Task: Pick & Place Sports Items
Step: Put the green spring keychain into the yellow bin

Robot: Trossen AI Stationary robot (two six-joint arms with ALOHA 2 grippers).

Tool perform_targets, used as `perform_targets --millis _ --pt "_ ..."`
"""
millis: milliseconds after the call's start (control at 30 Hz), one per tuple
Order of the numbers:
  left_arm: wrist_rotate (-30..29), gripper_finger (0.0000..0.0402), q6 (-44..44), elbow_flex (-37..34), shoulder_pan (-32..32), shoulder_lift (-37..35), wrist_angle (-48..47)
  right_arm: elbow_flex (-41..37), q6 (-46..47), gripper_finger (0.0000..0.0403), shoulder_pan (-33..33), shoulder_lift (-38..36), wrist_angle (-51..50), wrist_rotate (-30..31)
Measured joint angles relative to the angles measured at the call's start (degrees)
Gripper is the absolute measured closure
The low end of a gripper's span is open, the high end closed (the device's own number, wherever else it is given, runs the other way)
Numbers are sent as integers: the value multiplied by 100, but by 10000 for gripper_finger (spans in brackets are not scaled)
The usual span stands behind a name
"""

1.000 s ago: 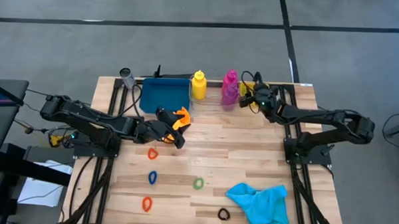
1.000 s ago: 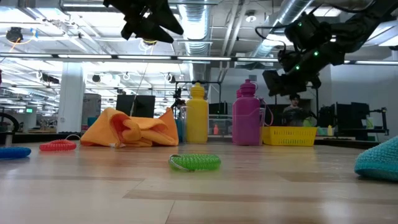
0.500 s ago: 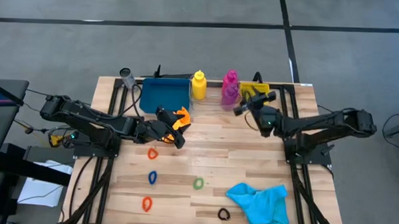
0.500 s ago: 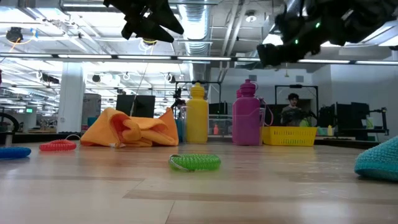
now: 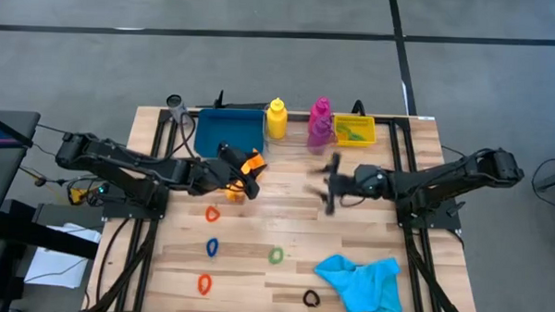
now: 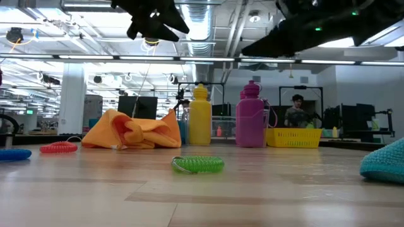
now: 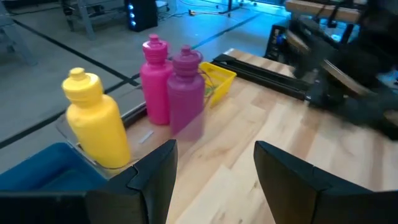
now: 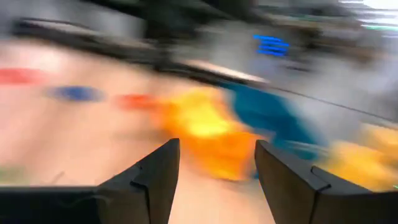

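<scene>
Both tools gape empty — left tool (image 5: 233, 169) above crumpled orange cloth (image 5: 251, 162).

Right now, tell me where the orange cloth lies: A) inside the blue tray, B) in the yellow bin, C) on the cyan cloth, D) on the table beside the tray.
D: the orange cloth lies on the wooden table just off the blue tray, under the left pincer.

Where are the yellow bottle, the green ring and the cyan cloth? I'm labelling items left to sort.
yellow bottle (image 5: 276, 120): high view, on its body.
green ring (image 6: 197, 164): low view, on the middle of its coil.
cyan cloth (image 5: 361, 280): high view, on the middle of the crumpled fabric.
</scene>
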Motion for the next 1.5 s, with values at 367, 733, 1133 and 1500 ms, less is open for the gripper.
perform_targets --millis 367,733,1133,1500 --pt "2 192 1 0 443 0 230 -7 959 201 949 563 3 -2023" --pt "79 192 -1 0 516 0 348 234 971 201 1583 2733 1816 -1510" --pt "1091 192 -6 0 509 0 91 1379 988 201 1217 3788 650 -1731" --pt "1091 192 -19 0 277 0 -49 2106 800 201 1233 4591 437 -2531"
